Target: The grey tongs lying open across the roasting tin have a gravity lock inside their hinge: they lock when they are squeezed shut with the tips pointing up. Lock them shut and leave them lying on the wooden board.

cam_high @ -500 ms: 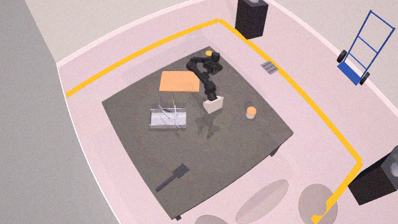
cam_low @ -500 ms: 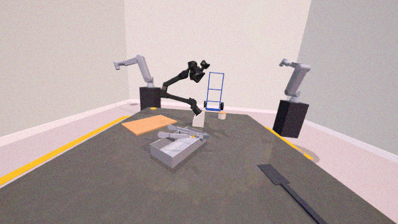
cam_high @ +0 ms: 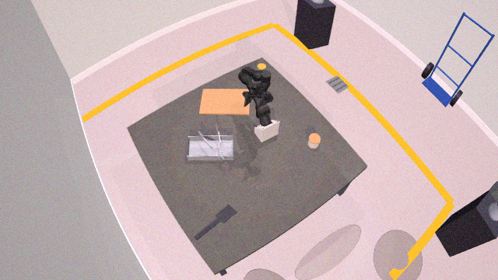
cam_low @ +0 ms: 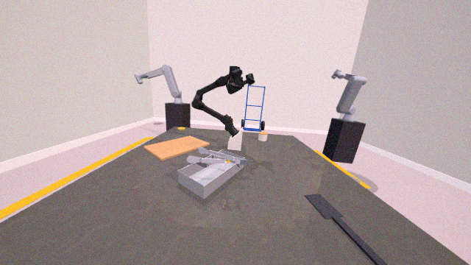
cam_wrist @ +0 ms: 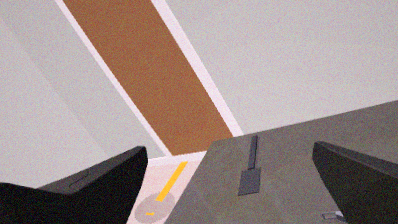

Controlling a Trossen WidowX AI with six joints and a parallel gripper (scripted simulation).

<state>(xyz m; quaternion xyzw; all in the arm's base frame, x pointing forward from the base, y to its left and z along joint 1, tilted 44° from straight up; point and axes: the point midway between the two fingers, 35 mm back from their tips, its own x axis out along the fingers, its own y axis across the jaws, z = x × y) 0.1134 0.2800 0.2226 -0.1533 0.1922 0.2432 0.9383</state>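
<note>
From here the dark table (cam_high: pixel 296 167) (cam_low: pixel 154 206) (cam_wrist: pixel 300 150) stands inside a yellow floor line (cam_high: pixel 397 136) (cam_low: pixel 70 178) (cam_wrist: pixel 172 180). Beyond its far end, a blue hand truck (cam_high: pixel 436 92) (cam_low: pixel 252 129) stands before a pale pinkish wall (cam_low: pixel 302 44); greyish walls flank the table, and the light is soft.
</note>
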